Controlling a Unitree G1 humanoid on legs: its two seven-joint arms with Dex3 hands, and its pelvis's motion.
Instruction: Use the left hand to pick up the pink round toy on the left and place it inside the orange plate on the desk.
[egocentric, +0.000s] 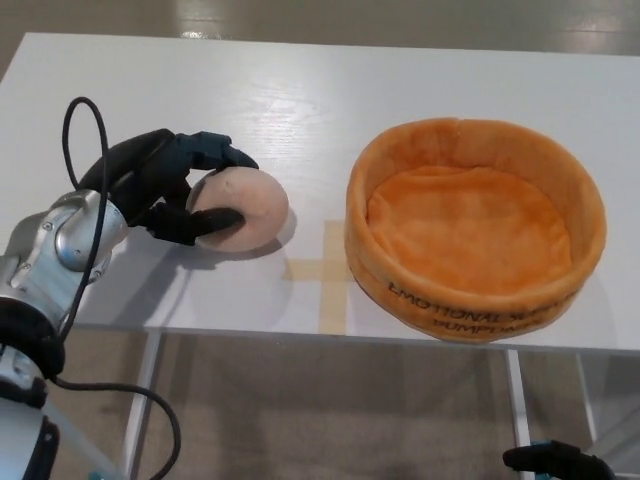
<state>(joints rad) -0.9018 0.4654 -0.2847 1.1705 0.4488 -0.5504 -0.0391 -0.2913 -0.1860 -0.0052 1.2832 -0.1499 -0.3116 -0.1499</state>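
the robot's left hand (178, 190) is reaching in from the left edge, its silver forearm (62, 245) angling up from the lower left with a black cable (72, 130) looping above the wrist. the black hand is gripping the pink round toy (248, 207): two fingers (222, 154) are curling over the toy's top and far side, and the thumb (207, 222) is pressing against its near side. the toy is sitting on the white table (330, 100), left of centre, with a shadow beneath it; whether it is lifting off the surface cannot be told.

just right of the toy, a cross of tan tape (325, 270) is lying flat on the table. further right, the orange plush plate (475, 228), a round soft bowl with high walls, is sitting near the table's front edge, well apart from the toy. dark lettering is running along its front wall, right way up from this view and not fully readable.

at the bottom right corner, only a black part of the right hand (550, 460) is showing below the table edge, and its state cannot be told.
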